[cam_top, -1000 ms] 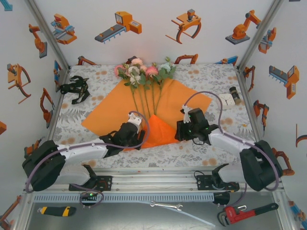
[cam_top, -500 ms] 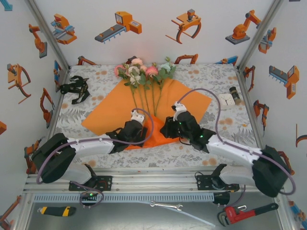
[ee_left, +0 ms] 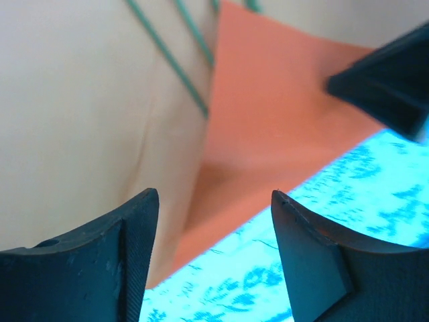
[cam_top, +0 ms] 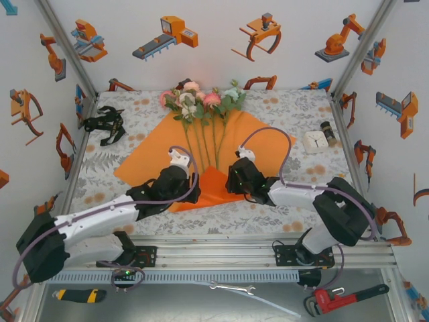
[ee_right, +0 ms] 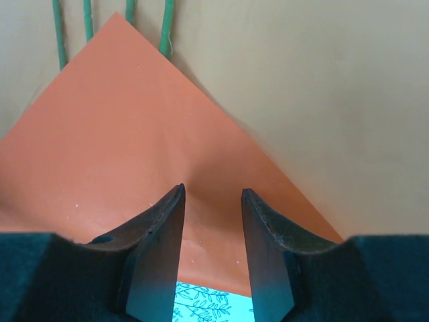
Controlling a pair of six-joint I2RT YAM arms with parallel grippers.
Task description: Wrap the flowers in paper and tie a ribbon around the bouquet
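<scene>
Both tools, jaws apart, sit over the folded near corner of the paper: left tool at its left edge, right tool at its right. The flowers lie on the paper, stems under the fold.

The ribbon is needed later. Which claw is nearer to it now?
Left. The left claw is at the paper's folded corner, right of the ribbon; the right claw is farther right on that fold.

Your cloth-covered table carries the orange paper spread mid-table, a black object far left, a white dial right.
</scene>
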